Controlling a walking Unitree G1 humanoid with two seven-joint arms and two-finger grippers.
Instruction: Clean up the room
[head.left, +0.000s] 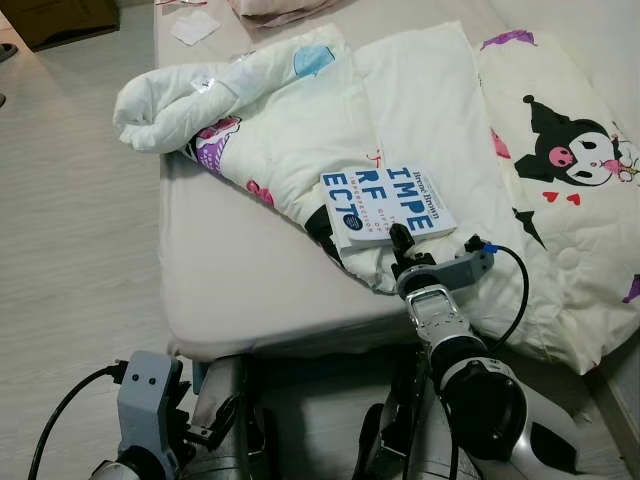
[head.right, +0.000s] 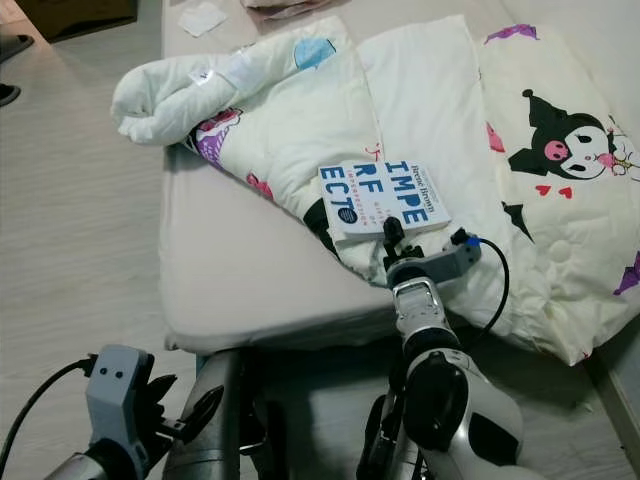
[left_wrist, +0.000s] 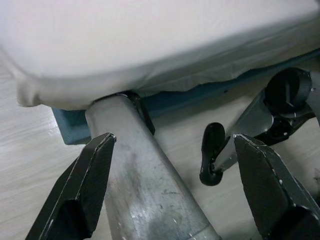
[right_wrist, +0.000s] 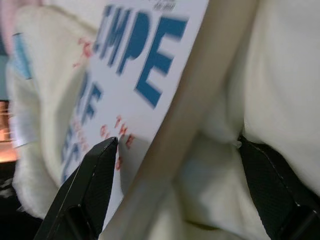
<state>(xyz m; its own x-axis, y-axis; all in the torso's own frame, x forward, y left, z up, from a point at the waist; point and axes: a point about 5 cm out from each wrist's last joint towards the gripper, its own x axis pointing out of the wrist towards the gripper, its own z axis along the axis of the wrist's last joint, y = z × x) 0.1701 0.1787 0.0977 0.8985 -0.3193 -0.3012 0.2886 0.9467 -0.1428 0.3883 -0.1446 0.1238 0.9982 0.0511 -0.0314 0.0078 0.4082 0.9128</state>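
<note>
Right now the right gripper (head.left: 398, 238) is at the near edge of the book (head.left: 388, 205); its fingers (right_wrist: 82, 195) are spread wide, one over the cover, the other against the quilt (head.left: 420, 110) beyond the book's page edge; the book edge sits between them, not clamped; contact with the cover can't be judged from the blur; book is white with blue letters, lying tilted on the cream quilt, just ahead of the fingertips; quilt is bunched on the bed (head.left: 240, 270), one end rolled up well beyond the fingers toward the far left; a cartoon print (head.left: 575, 150) shows on the quilt off to the right of the fingers; a black cable (head.left: 520, 290) loops beside the right wrist; left gripper (left_wrist: 175, 165) hangs low at the bed's near corner, fingers (left_wrist: 82, 185) wide open, holding nothing; between them a grey robot leg (left_wrist: 145, 185) and wood floor (head.left: 70, 250); mattress edge just past the tips.
</note>
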